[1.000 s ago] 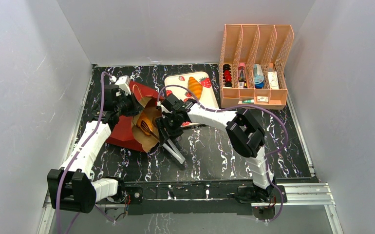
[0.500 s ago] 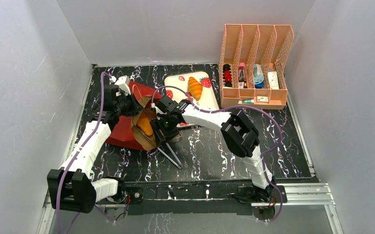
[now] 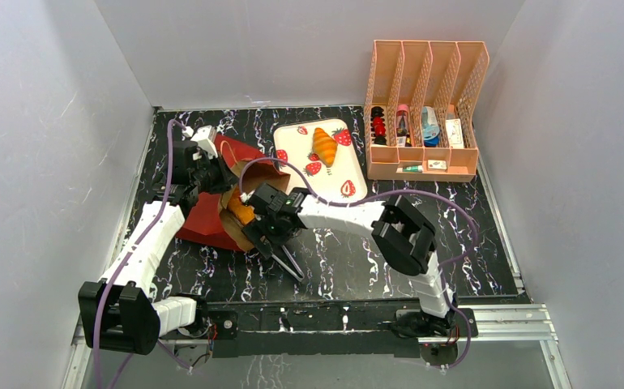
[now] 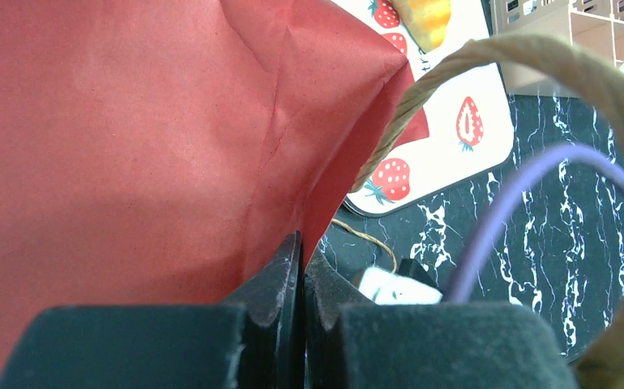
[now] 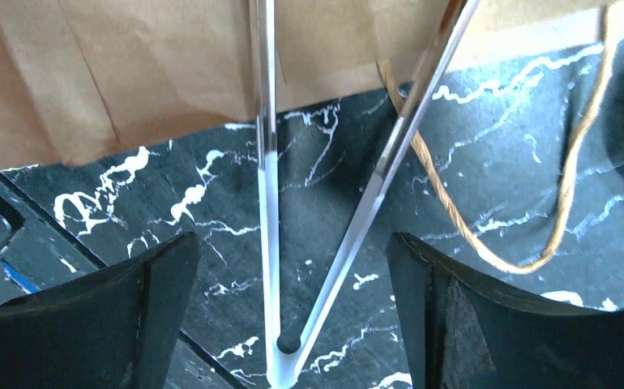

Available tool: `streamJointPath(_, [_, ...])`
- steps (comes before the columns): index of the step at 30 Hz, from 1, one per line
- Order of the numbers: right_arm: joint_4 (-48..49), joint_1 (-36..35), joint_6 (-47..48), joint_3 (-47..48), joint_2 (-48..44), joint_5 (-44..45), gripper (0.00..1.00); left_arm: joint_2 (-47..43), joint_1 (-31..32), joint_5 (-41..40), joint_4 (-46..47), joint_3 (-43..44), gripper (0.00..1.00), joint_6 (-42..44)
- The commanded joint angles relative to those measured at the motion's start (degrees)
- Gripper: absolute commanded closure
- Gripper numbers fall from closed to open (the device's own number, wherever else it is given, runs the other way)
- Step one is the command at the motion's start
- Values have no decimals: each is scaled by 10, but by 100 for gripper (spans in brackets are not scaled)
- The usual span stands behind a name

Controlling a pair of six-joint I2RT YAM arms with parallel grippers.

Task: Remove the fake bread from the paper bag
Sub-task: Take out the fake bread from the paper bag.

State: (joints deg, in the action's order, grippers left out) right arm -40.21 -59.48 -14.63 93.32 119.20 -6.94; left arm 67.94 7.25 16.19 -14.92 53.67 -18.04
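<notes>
Paper bag (image 3: pixel 211 219) lies tipped; left claw (image 4: pixel 302 267) is clamped on its red wall. Right claw (image 5: pixel 288 251) stands open astride the tongs (image 5: pixel 267 203). Advise closing squarely on both arms before reaching the fake bread (image 3: pixel 244 212).

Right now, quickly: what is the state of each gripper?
Left gripper: shut on the bag edge.
Right gripper: open; the tongs lie between, not gripped.

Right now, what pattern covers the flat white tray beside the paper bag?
Red strawberries; the white rectangular tray shows best in the top view.
</notes>
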Motion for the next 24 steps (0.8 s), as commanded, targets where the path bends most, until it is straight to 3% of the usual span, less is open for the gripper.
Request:
streamJointPath(1, [55,-8,26,-34,-65,66,12,-15,1,21,5,10,100,-8])
streamJointPath(11, [104,-21,29,-91,-57,80,13,-15,1,23,5,8,100,-8])
streamJointPath(16, [129,-22,30,-105,-45,84,18,-15,1,25,6,7,100,-11])
streamJointPath(24, [127,-25,36,-87,-23,83,52,-18,1,25,10,0,100,-15])
